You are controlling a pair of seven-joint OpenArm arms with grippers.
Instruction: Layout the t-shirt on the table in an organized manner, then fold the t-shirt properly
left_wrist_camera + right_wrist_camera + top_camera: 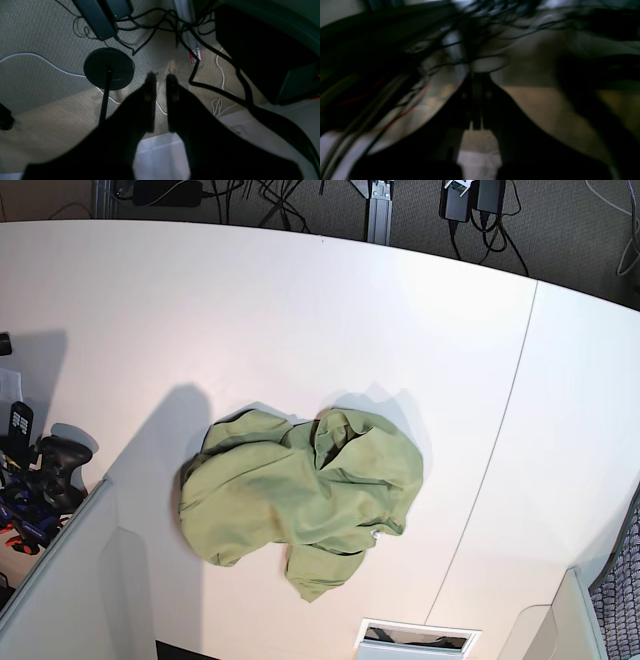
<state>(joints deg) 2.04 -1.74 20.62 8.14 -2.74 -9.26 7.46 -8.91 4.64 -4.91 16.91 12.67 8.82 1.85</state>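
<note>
Lying crumpled on table (300, 310), t-shirt (300, 500), no pincer near.

**Olive cloth on white, dark hardware over tan carpet**

The t-shirt (300, 505) is a plain olive, light green all over, with no print. The table (300, 320) is smooth white, crossed by one thin dark seam line (490, 470). Past its edge the carpet (37, 37) is a tan-grey fine weave. On it sit a black round stand base (109, 68), black cables (155, 30), a white cable (50, 63) and a red-and-white label (195, 55). The left gripper (161, 82) shows as black. The right gripper (477, 100) is black too, in a blurred, dim view.
</note>
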